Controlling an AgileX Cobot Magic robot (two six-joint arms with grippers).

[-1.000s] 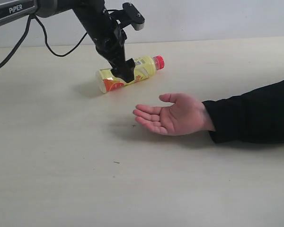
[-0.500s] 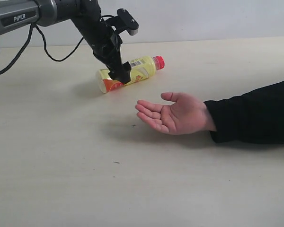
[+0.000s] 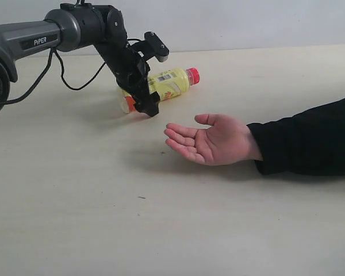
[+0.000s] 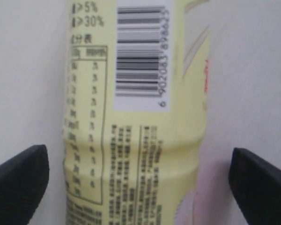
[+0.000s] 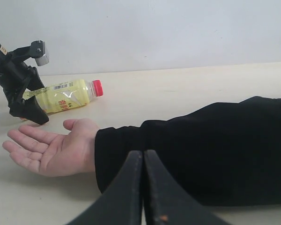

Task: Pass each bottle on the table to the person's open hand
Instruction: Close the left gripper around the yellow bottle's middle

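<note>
While the left jaws stand spread wide astride the yellow bottle (image 3: 172,82), lying on the tabletop (image 3: 75,201) at eleven o'clock from the open hand (image 3: 213,144), they should lower squarely and clench its middle before lifting.

- In the exterior view the left gripper (image 3: 148,106) stands in front of the yellow bottle (image 3: 171,82) and hides its lower half, but for a sliver of orange at the base.
- Whether that gripper touches the bottle cannot be told there.
- In the left wrist view the bottle is cut off by the picture's edges at both ends, and the small print on its label is too blurred to read.
- The left gripper's fingers (image 4: 18,183) show there only as dark tips, cut off by the edges.
- The person's black sleeve (image 3: 310,141) runs out past the right edge of the exterior view.
- In the right wrist view the right gripper (image 5: 143,187) is cut off by the edge, with only its fingers showing.
</note>
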